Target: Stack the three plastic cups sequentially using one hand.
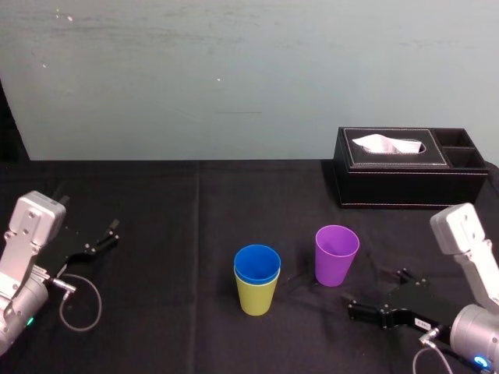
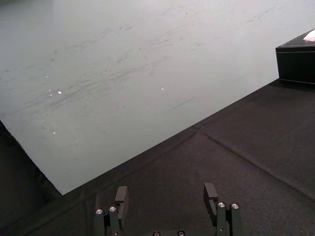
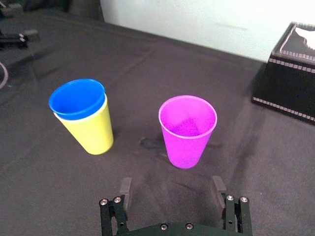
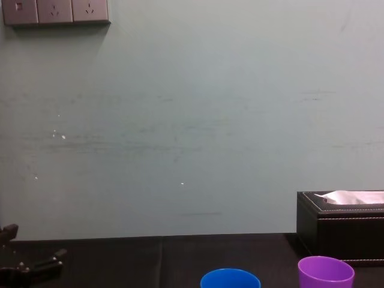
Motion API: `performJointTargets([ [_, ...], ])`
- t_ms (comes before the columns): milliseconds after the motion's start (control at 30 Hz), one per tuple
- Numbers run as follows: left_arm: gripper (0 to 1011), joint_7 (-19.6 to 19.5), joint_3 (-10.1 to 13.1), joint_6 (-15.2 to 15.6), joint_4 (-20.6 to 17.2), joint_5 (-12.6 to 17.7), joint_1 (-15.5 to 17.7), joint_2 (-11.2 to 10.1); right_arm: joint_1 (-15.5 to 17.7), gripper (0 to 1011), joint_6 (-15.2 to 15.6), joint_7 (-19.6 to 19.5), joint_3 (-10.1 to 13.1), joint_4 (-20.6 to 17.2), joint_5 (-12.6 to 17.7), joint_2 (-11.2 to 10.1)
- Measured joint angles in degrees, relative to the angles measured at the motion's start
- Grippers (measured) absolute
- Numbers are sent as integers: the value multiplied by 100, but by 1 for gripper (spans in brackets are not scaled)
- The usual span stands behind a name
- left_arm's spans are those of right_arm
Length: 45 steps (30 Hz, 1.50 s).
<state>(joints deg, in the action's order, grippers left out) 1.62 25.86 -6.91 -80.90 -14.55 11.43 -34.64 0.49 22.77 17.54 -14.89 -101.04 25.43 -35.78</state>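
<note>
The blue cup sits nested inside the yellow-green cup, upright at the table's middle. Just to their right the purple cup stands alone, upright and empty. My right gripper, the hand, hovers low to the right of the purple cup and nearer to me, open, with nothing between its fingers. In the right wrist view this gripper faces the purple cup, with the blue cup and the yellow-green cup off to one side. My left gripper rests open at the far left.
A black leather tissue box stands at the back right, behind the purple cup. The black tablecloth covers the table up to the pale wall. A grey cable loops beside my left arm.
</note>
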Motion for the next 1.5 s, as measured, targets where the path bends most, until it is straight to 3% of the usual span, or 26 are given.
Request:
performJointTargets([
  [300, 1000, 0, 0, 0, 0, 0, 0, 0, -376, 1002, 185, -57, -204, 486, -168, 283],
  [733, 1000, 0, 0, 0, 0, 0, 0, 0, -701, 1003, 28, -98, -369, 856, -542, 631],
  [1500, 1000, 0, 0, 0, 0, 0, 0, 0, -770, 1002, -228, -164, -218, 1154, -944, 1059],
])
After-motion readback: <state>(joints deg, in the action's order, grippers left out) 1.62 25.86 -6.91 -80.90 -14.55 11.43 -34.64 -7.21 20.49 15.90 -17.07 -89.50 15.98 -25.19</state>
